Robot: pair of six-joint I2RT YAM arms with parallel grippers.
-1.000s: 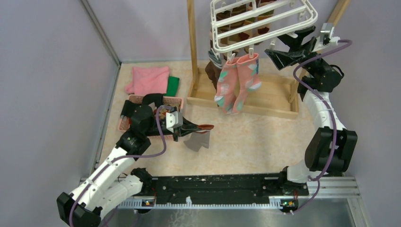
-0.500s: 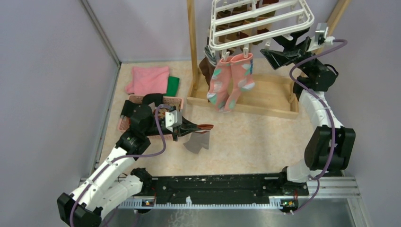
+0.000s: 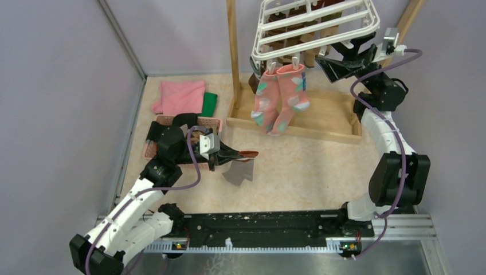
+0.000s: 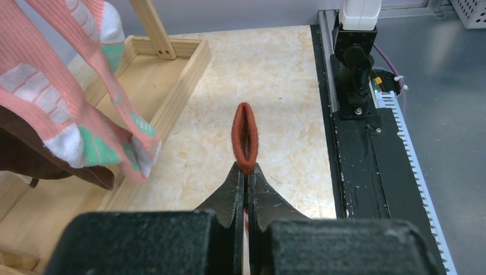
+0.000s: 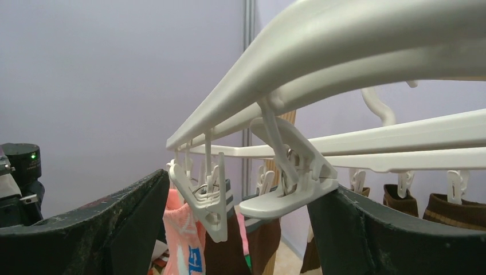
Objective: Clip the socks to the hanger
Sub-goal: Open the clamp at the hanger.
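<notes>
The white hanger (image 3: pixel 315 26) hangs at the top, with a pair of pink socks (image 3: pixel 279 97) and brown socks (image 3: pixel 286 28) clipped beneath it. My left gripper (image 3: pixel 250 153) hovers low over the table, shut on the brown-red cuff (image 4: pixel 245 134) of a grey sock (image 3: pixel 239 172) that dangles below it. My right gripper (image 3: pixel 335 57) is raised under the hanger's right edge and stands open. In the right wrist view a white clip (image 5: pixel 289 192) lies tilted between the wide jaws, against the right finger (image 5: pixel 390 235). A second clip (image 5: pixel 206 200) hangs nearer the left finger (image 5: pixel 103 229).
A wooden post (image 3: pixel 232 51) rises from a wooden base frame (image 3: pixel 321 129) under the hanger. A pink basket (image 3: pixel 209 121) sits under my left arm, with a folded pink cloth (image 3: pixel 180 96) and a green cloth (image 3: pixel 210 103) behind it. Pale purple walls stand close on the left and right.
The hanger and its pink socks have swung slightly left and up. My right gripper has shifted a little left with it. The left arm and its sock have not moved.
</notes>
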